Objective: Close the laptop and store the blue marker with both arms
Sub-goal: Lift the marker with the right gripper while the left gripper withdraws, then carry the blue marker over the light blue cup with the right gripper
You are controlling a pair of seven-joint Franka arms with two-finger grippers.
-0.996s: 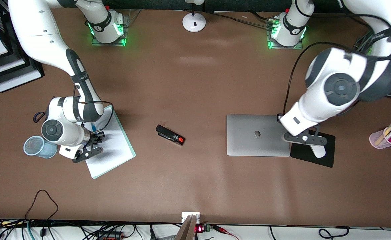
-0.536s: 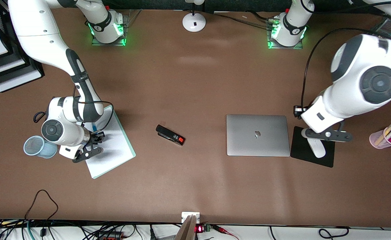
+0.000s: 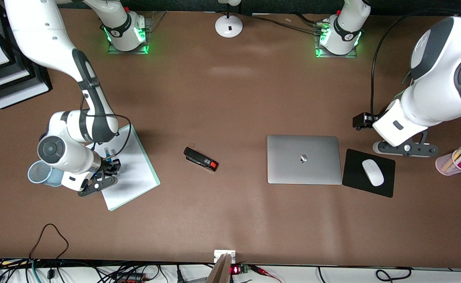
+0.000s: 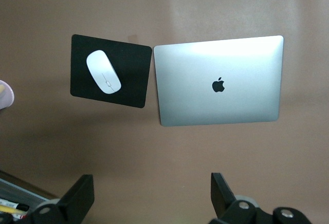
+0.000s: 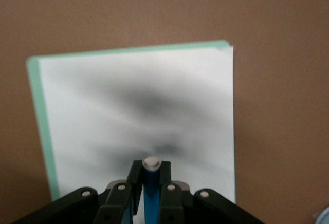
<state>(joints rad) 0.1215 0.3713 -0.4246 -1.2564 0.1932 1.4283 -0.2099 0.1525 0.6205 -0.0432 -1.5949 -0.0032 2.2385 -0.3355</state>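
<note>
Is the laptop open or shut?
Shut. The laptop lies flat, lid down, with its logo facing up and no keys showing.

The laptop (image 3: 304, 159), right of centre in the front view, looks like brushed metal: smooth, matt silver with a soft sheen and a dark logo. The mouse pad (image 3: 368, 179) beside it is flat matt black, cloth-like; the mouse (image 3: 372, 172) on it is glossy white plastic. At the left, the notepad (image 3: 132, 173) shows plain matt white paper with a pale green edge. The blue marker (image 5: 150, 193) is smooth bright plastic. The arms' shells are glossy white. The table (image 3: 230, 98) is dull, even brown.
</note>
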